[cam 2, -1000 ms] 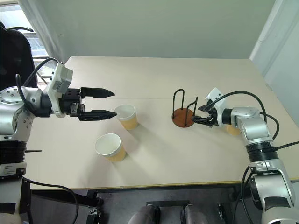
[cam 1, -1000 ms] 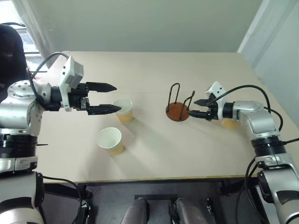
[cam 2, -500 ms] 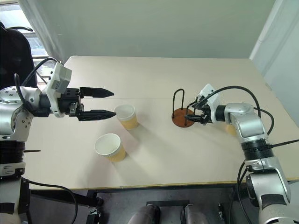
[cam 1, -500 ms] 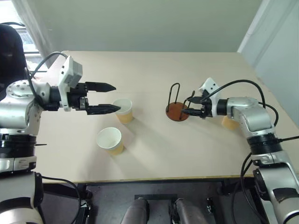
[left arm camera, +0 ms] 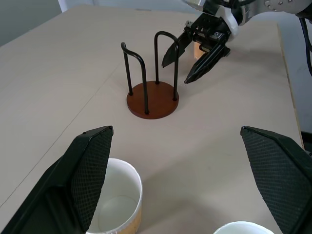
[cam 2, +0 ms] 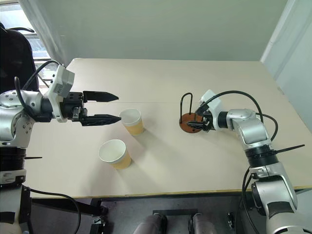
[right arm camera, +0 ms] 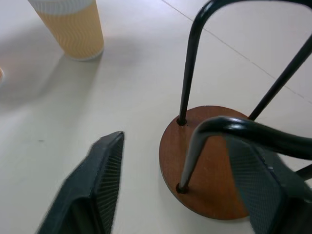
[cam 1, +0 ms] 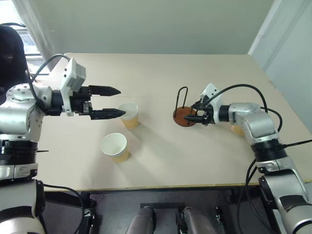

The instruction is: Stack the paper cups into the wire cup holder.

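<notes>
- Right gripper (cam 1: 193,113), fingers spread, is set astride one wire loop of the cup holder (cam 1: 185,116), likely to steady it.
- Left gripper (cam 1: 115,102), spread wide, is held above a paper cup (cam 1: 128,115), seemingly for pickup.

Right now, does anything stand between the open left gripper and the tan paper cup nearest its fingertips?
Nothing visible does. The left gripper, jaws apart, hangs just beside the tan paper cup with the white rim, only bare beige table between them.

Silver arms (cam 1: 253,117) (black cables looping), black-fingered left gripper (cam 1: 108,102).
</notes>
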Tool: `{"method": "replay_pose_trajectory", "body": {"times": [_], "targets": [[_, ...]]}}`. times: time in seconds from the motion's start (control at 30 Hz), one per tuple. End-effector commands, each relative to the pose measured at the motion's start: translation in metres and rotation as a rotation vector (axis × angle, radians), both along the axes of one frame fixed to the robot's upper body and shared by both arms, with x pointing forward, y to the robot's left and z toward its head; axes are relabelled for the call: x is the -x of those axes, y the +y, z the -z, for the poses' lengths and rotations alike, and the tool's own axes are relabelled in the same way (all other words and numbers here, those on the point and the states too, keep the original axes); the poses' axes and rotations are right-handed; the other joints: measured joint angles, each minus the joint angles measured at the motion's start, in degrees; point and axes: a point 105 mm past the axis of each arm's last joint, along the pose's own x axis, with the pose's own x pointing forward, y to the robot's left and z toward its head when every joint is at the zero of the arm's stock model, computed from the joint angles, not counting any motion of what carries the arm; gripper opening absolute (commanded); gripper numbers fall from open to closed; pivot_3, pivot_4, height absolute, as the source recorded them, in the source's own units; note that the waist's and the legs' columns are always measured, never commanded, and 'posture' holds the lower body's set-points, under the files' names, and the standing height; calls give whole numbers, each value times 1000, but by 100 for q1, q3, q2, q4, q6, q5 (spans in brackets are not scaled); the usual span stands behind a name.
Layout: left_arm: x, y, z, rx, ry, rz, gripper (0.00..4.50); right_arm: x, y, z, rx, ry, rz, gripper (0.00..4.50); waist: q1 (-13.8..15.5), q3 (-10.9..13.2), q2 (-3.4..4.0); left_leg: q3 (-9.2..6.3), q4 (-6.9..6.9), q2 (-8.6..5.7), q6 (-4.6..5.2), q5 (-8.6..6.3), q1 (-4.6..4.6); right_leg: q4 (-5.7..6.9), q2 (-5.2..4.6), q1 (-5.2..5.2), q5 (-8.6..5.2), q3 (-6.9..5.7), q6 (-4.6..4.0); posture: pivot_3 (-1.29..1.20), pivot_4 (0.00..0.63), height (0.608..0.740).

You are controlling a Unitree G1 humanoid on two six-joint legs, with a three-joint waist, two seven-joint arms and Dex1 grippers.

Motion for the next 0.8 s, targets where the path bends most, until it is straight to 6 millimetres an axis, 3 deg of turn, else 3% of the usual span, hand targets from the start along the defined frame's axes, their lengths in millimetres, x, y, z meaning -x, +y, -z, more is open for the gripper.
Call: {"method": "replay_pose_trajectory", "body": {"times": [0.03,0.23,0.53,0.8], "targets": [[5,6,-15,6,-57,-13,4500,0,3,-4,20,-37,2,2146,0,0,0,0,0,0,0,0,0,0,0,-1,0,0,0,0,150,740],[5,7,-16,5,-56,-16,4500,-5,-1,-3,45,-32,15,34,0,0,0,0,0,0,0,0,-2,0,0,-3,0,0,-1,0,150,740],[3,9,-17,-1,-51,-16,4500,-8,-8,-15,82,-57,-50,34,2,0,0,0,0,0,-2,2,-3,1,0,-4,4,0,-6,0,150,740],[0,8,-16,-15,-38,3,4500,13,-3,-38,111,-114,-293,34,-3,0,0,0,0,0,-3,2,-25,1,0,-27,4,0,-6,0,150,740]]}}
